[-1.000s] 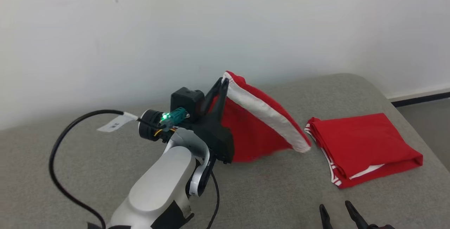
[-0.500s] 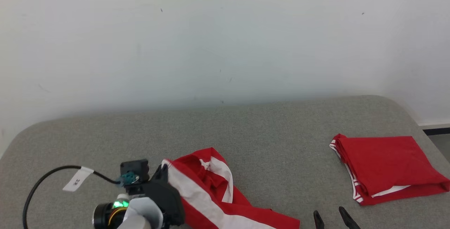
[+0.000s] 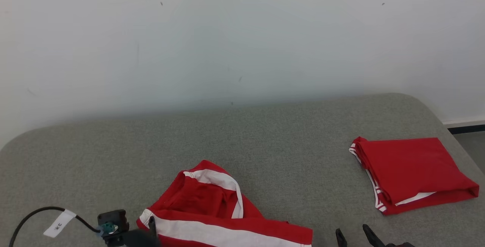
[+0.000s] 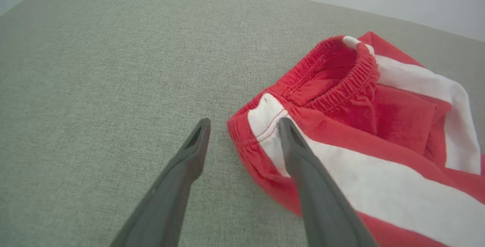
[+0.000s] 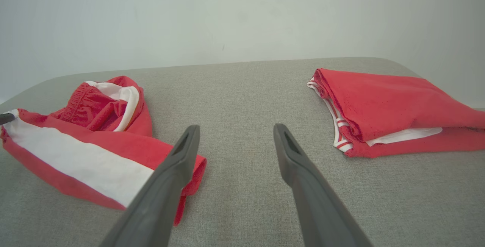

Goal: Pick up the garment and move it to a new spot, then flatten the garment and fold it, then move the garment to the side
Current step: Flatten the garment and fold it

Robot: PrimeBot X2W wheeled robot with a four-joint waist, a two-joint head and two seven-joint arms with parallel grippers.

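Tracking: we track the garment [image 3: 201,201], red cloth with white stripes and an elastic waistband.
Garment spot: we see it crumpled on the grey tabletop [image 3: 288,141], near the front edge, left of centre in the head view; the waistband is bunched open and one white stripe runs along the near side.
Folded garment [image 3: 409,167]: red with white trim; we see it lying flat at the tabletop's right side, well apart from the crumpled one.
Left hand [image 4: 244,122]: released, fingers spread, gripping nothing; we see one finger over the waistband corner's white stripe and the other over bare tabletop just beside the cloth. We cannot tell whether it touches the cloth.
Right hand [image 5: 235,127]: released, fingers wide apart, nothing between them; we place it between the two garments.
Wall [image 3: 227,31]: plain, pale, behind the tabletop.
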